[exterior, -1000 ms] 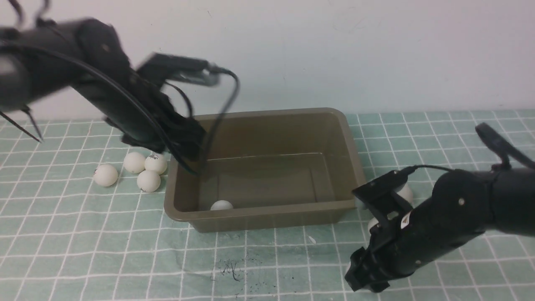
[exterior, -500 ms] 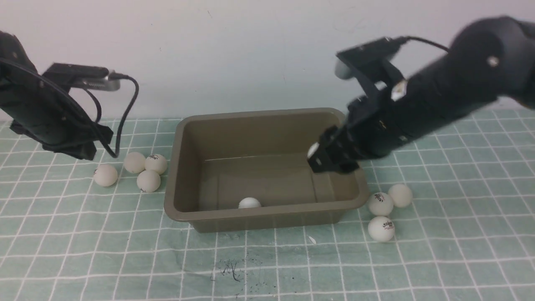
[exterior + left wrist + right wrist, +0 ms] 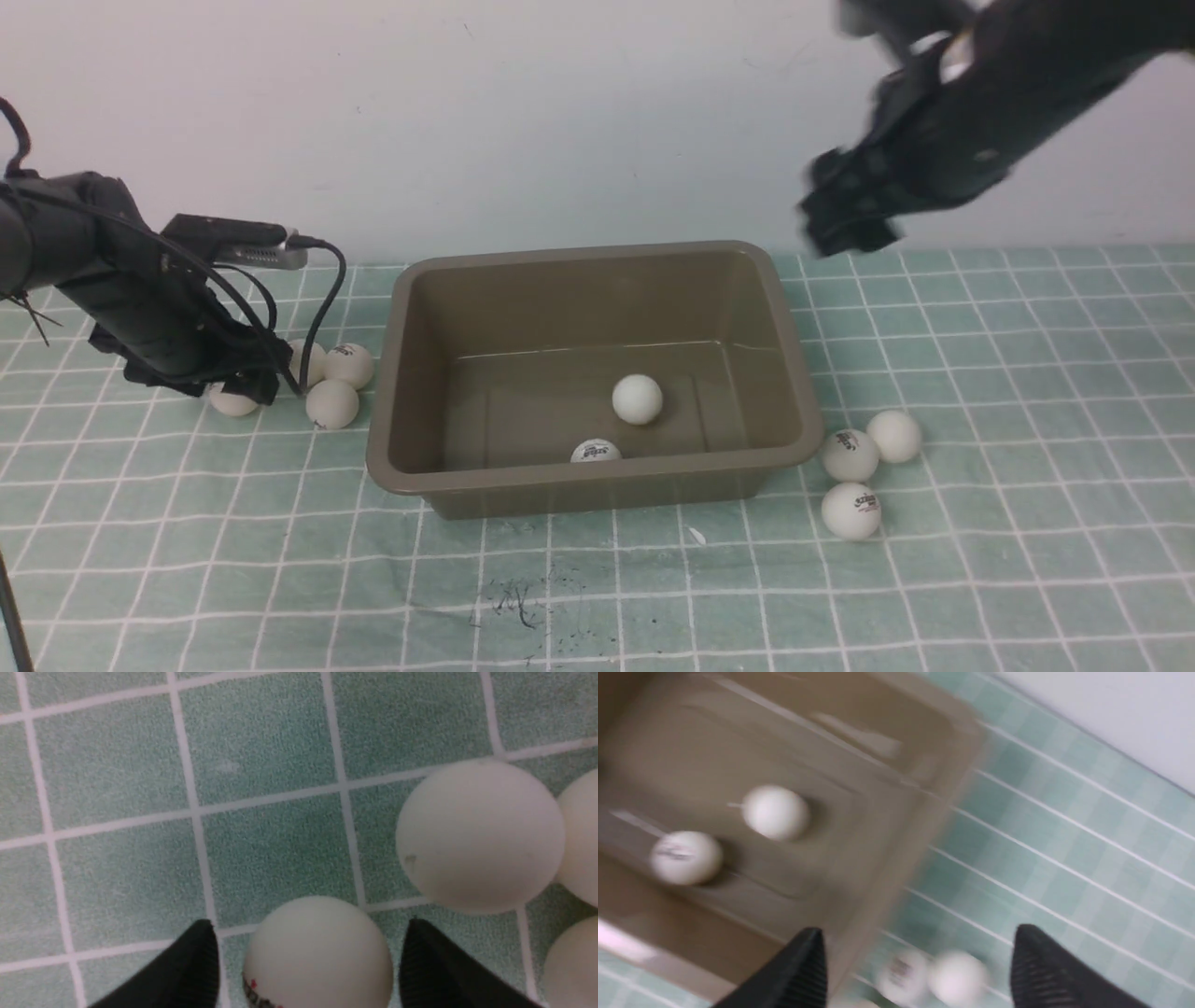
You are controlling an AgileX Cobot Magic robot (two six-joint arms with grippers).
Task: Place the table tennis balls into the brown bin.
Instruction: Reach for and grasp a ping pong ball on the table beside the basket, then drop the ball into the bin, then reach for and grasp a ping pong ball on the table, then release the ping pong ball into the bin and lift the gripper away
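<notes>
Counting two table tennis balls (image 3: pixel 638 399) in brown bin (image 3: pixel 579 495) now (was one); right claw (image 3: pixel 845 224) upper right, open, empty; left claw (image 3: pixel 245 387) open astride next ball (image 3: pixel 317 952).

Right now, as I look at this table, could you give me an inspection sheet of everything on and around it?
Surface: green grid cloth, dark scuffs near the front.
Job's things: brown bin holds two table tennis balls; left group of four, right group of three outside it.
Clutter: small white fleck.
Grippers: left gripper open, straddling one ball; right gripper open, empty, raised high.
Cables: black cable loops at left wrist.
Surroundings: plain white wall.
</notes>
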